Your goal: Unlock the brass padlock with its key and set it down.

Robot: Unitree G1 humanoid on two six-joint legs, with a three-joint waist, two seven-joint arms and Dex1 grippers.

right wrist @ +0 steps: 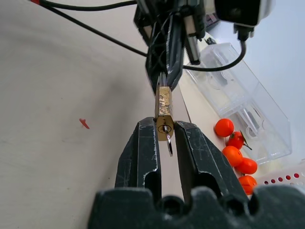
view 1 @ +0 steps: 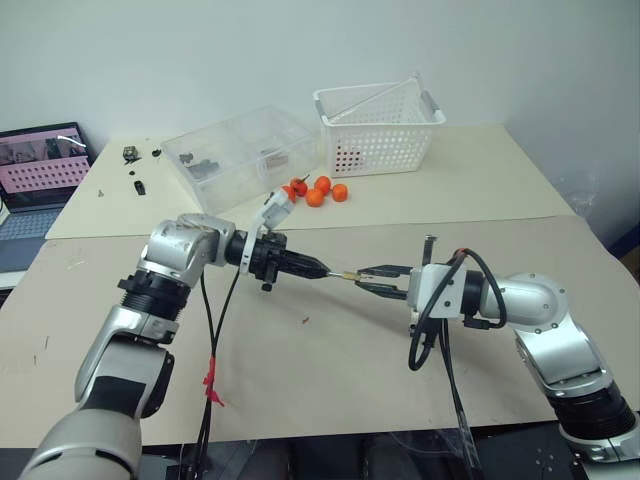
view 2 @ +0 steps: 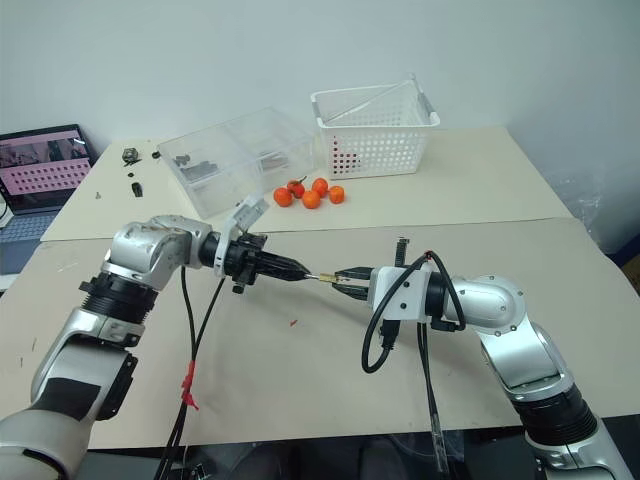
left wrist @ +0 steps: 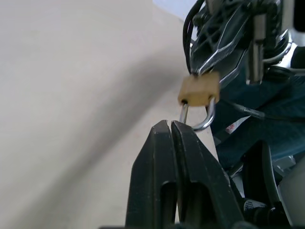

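Observation:
The brass padlock (right wrist: 163,107) hangs above the table between my two grippers, also seen as a small gold block (view 1: 348,275). My right gripper (right wrist: 164,126) is shut on its brass body, one finger on each side. The key (right wrist: 169,143) sits in the keyhole on the face toward the right wrist. My left gripper (left wrist: 170,125) is shut, its tips lying against the silvery shackle loop (left wrist: 206,121). I cannot tell whether the shackle is pinched. The shackle looks seated in the body.
At the back of the table stand a clear plastic box (view 1: 240,155) and a white basket (view 1: 380,125), with orange fruits (view 1: 318,190) in front of them. A laptop (view 1: 40,175) sits far left. A red speck (view 1: 305,320) lies below the grippers.

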